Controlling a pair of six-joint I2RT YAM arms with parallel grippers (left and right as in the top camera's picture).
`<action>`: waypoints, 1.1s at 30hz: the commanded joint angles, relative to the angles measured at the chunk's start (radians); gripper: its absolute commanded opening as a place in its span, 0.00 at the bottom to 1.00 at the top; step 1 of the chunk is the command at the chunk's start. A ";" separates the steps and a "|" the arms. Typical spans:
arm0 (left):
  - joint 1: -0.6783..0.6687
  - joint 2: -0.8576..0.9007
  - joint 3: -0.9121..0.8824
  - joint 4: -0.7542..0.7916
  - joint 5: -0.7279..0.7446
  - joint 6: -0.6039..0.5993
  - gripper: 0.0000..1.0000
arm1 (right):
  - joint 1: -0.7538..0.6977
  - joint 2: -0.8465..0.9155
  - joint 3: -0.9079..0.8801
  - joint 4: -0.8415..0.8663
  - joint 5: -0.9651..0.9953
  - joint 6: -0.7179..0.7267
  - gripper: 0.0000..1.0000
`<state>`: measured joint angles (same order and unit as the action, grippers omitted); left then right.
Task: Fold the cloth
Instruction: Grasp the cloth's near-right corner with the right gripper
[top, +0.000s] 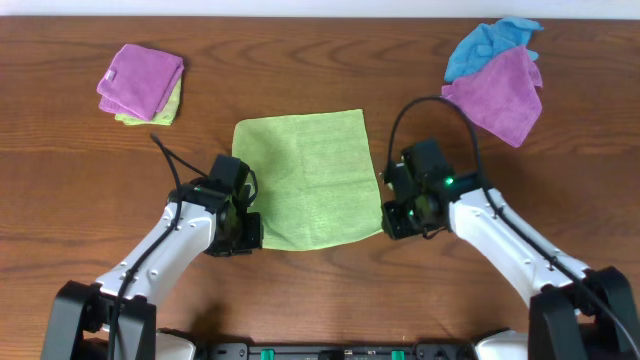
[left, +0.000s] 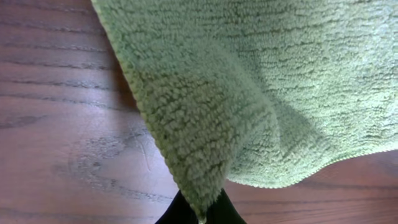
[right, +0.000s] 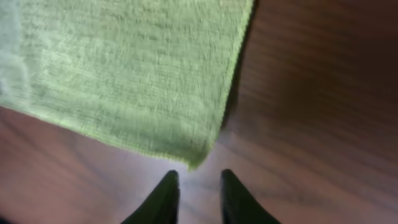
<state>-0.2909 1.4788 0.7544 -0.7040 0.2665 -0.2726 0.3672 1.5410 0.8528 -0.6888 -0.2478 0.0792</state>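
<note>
Wood table (top: 60, 150): we see L gripper (left: 200, 213) clamped on green cloth (top: 305, 180) corner; R gripper (right: 199, 186) jaws apart, corner just ahead.

- This looks like a robot test bench in a lab or workroom.
- Two white-and-black robot arms, the left arm (top: 165, 240) and the right arm (top: 510, 240), stand at the near edge of a wooden table (top: 60, 200).
- A loose black cable (top: 432, 99) loops off the right arm, where a green light (top: 448, 183) glows.
- Cloths lie out like samples: a green cloth (top: 310, 170) spread mid-table, a folded stack (top: 143, 85) far left, and a purple and blue heap (top: 497, 75) far right.
</note>
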 joint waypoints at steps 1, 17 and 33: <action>0.000 -0.008 0.016 -0.003 0.019 0.003 0.06 | 0.014 0.004 -0.032 0.070 0.030 -0.101 0.20; 0.000 -0.008 0.016 -0.003 0.022 0.003 0.06 | 0.068 0.004 -0.050 0.085 -0.002 -0.313 0.34; 0.000 -0.008 0.016 0.000 0.023 0.003 0.06 | -0.117 0.004 -0.084 0.059 -0.322 0.027 0.42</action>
<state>-0.2909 1.4788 0.7544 -0.7040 0.2852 -0.2722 0.2546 1.5425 0.7849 -0.6273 -0.5144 0.0311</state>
